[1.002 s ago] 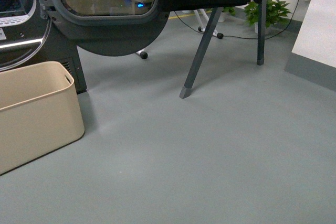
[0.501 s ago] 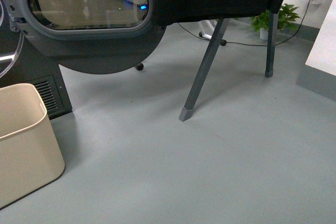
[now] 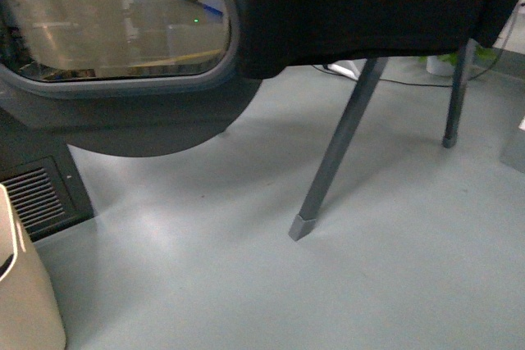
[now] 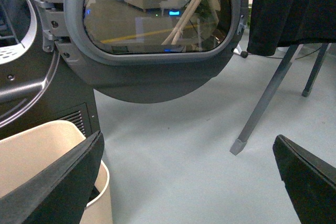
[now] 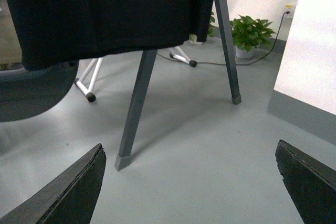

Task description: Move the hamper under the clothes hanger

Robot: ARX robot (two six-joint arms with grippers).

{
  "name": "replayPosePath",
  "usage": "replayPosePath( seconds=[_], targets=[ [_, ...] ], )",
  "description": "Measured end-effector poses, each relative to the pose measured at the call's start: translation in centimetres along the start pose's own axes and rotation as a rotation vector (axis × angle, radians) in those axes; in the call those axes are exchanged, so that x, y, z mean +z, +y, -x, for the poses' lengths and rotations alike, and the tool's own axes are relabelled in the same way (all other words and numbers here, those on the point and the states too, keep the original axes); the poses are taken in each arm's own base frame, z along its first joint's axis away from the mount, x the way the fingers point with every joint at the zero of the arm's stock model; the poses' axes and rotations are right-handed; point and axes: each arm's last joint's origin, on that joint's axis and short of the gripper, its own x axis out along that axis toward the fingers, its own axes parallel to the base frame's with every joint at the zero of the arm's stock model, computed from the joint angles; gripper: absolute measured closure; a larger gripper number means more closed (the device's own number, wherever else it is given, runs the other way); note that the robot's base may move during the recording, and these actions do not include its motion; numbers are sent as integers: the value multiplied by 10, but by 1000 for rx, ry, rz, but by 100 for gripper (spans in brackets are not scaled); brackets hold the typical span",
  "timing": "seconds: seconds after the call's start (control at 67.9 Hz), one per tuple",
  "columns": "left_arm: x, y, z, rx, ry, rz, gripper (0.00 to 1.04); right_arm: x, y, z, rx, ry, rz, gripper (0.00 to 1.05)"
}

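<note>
Hamper (image 3: 23,301) stands on the grey floor (image 3: 246,284) at the lower left corner of the front view, in front of the washer's vent grille (image 3: 37,198) and well apart from the rack (image 3: 335,149). Only a sliver of its beige wall and rim shows now, where a second ago most of the tub was in view; it has slid steadily toward the left edge. The rack's near slanted leg with its capped foot appears larger and lower in the front view than before, and the black cloth (image 3: 369,6) draped over it now fills the upper right. The round washer door (image 3: 115,38) has likewise grown across the upper left, and the plant seen earlier is all but hidden behind the black cloth. The left gripper (image 4: 188,135) has its jaws spread wide and holds nothing; one finger (image 4: 58,182) overlaps the hamper's rim in its view, though contact cannot be told. The right gripper (image 5: 189,144) is also spread wide and empty, above bare floor near the rack's leg.
</note>
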Motion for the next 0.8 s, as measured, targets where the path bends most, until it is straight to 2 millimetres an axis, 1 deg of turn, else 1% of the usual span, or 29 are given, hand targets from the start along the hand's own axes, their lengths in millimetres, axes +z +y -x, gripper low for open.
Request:
replayPosePath(
  seconds=[0.795],
  targets=[
    [0,0,0,10,-3,0,7,0,0,0,14,0,0,8]
  ],
)
